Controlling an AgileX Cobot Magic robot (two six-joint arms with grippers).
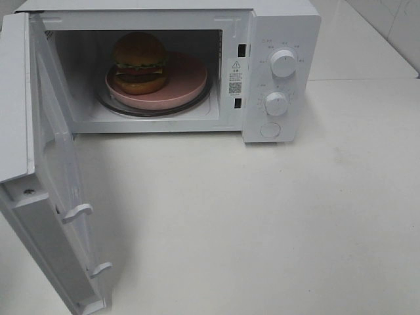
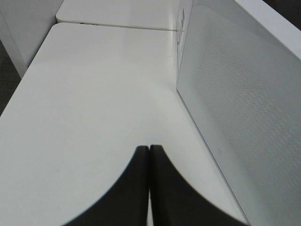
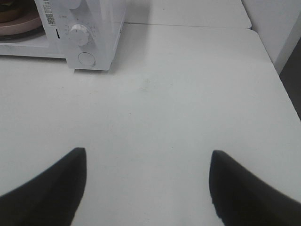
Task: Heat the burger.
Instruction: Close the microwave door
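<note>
Ahead of your right pincer (image 3: 146,151), whose jaws stand wide with nothing between them, the smooth white tabletop (image 3: 178,94) runs up to the microwave (image 3: 89,33). Inside it the burger (image 1: 140,62) sits on a pink plate (image 1: 187,82), well apart from both your pincers. Your left pincer (image 2: 149,148) is pressed closed on nothing, over the tabletop and just beside the open door (image 2: 244,94). Beyond it a second tabletop (image 2: 117,12) butts on. White tiles (image 1: 394,26) show past the far edge.
</note>
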